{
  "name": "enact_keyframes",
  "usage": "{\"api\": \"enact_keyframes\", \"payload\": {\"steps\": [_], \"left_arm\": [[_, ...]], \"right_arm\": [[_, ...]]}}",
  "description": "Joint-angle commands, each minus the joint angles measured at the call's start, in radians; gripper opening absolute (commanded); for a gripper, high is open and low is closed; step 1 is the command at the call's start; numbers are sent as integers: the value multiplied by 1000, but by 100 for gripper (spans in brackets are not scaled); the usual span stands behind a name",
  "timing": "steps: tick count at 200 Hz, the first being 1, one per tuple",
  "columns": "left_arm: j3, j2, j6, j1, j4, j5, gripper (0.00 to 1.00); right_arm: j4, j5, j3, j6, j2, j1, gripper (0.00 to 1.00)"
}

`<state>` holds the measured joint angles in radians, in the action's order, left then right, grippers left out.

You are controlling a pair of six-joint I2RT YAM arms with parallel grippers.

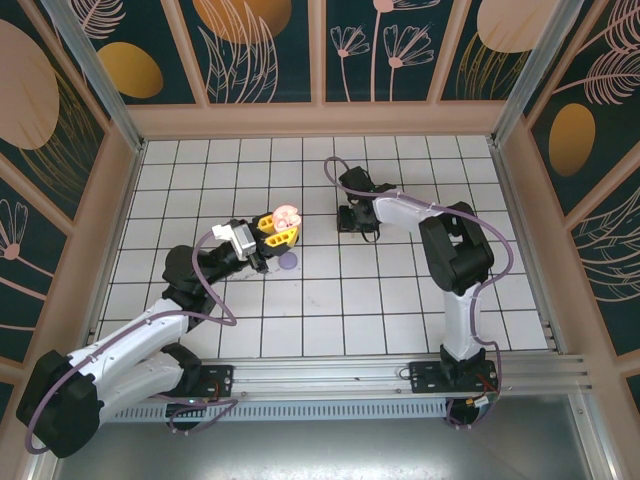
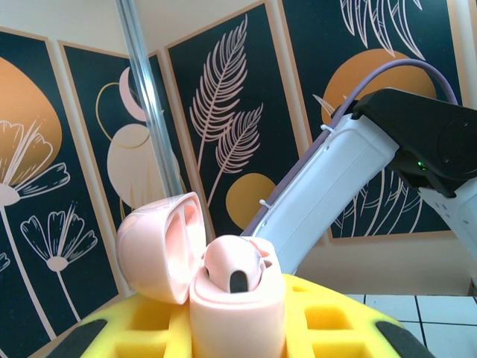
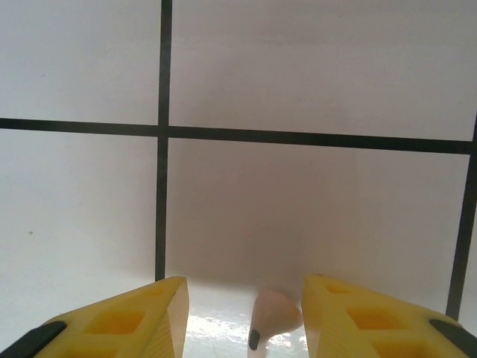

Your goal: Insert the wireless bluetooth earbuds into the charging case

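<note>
A pink earbud (image 3: 272, 319) lies on the tiled table (image 3: 298, 201) between my right fingers (image 3: 127, 322), which stand apart around it, not gripping. My left fingers (image 2: 328, 321) are clamped on the open pink case (image 2: 237, 313). One bud (image 2: 231, 261) looks seated in it; this second one remains.

Left fingers (image 2: 328, 321) clamped, right fingers (image 3: 127, 321) parted, pointing downward.
</note>
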<state>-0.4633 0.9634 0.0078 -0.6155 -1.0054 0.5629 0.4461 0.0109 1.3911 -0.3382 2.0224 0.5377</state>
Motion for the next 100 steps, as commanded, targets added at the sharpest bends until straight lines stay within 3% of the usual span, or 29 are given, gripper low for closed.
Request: {"api": "enact_keyframes", "payload": {"steps": [1,100], "left_arm": [[-14,-17,17,-4,-6,-7,0],[-17,-17,20,-3,4,-2,0]], "right_arm": [[22,32,19,13,21,4,44],[-2,44,-19,-6,20,4,40]]}}
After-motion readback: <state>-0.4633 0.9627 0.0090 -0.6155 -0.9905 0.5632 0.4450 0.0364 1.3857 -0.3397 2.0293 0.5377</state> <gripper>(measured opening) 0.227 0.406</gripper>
